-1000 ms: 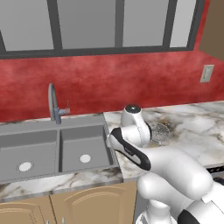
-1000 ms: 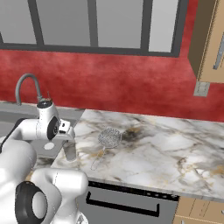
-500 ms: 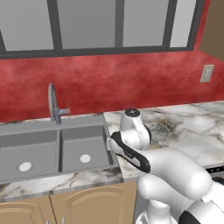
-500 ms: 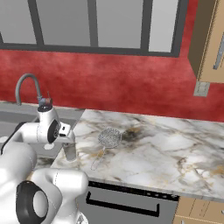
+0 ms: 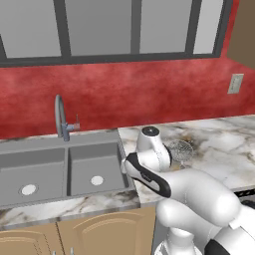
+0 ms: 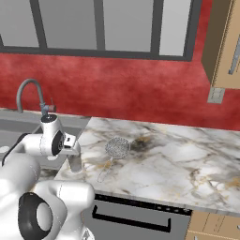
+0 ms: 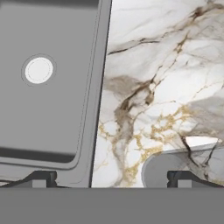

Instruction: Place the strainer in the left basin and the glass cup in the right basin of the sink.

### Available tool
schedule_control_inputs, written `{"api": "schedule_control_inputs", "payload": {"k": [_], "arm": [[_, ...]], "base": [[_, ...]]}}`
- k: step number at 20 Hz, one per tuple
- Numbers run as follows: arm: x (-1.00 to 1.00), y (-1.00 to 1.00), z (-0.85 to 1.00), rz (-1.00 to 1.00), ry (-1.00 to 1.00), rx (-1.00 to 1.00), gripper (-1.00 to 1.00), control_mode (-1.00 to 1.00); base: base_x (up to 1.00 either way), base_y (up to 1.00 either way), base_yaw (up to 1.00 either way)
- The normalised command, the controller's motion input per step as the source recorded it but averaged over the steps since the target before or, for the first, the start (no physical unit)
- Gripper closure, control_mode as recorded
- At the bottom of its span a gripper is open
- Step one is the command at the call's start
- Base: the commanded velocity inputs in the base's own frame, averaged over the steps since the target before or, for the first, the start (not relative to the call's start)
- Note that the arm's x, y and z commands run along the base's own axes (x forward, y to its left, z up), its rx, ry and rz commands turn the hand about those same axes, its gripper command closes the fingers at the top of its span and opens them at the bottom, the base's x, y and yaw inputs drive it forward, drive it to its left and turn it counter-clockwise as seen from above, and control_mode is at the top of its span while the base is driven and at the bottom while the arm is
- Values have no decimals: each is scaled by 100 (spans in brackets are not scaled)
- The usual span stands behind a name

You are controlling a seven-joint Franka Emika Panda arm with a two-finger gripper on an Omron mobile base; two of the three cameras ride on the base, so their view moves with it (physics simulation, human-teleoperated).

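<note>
Gripper (image 7: 111, 179) is dropping lower toward the glass cup (image 6: 75, 164) beside the right basin (image 7: 48, 113), jaws gaping wide and empty. Strainer (image 6: 117, 147) is sitting on the surface (image 6: 178, 159) nearby, so cup's probably going first.

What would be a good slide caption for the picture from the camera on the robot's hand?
Open gripper hovering over the marble counter beside the right basin, glass cup just below.

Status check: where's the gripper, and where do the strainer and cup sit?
Gripper open, empty, above the cup on the counter. Strainer on the counter beside it. Both basins empty. Nothing in the way.
</note>
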Motion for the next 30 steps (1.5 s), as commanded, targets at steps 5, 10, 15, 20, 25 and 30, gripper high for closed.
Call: {"api": "schedule_control_inputs", "payload": {"k": [5,10,15,20,25,30], "arm": [[0,0,-16,0,0,0,-100,-100],[0,0,-6,0,0,0,-100,-100],[0,-6,-3,0,0,0,-100,-100],[0,-1,-21,0,0,0,100,-100],[0,0,-19,0,0,0,100,-100],[-2,0,-1,0,0,0,100,-100]], "base": [[0,0,0],[0,0,0],[0,0,0],[0,0,0],[0,0,0],[0,0,0]]}}
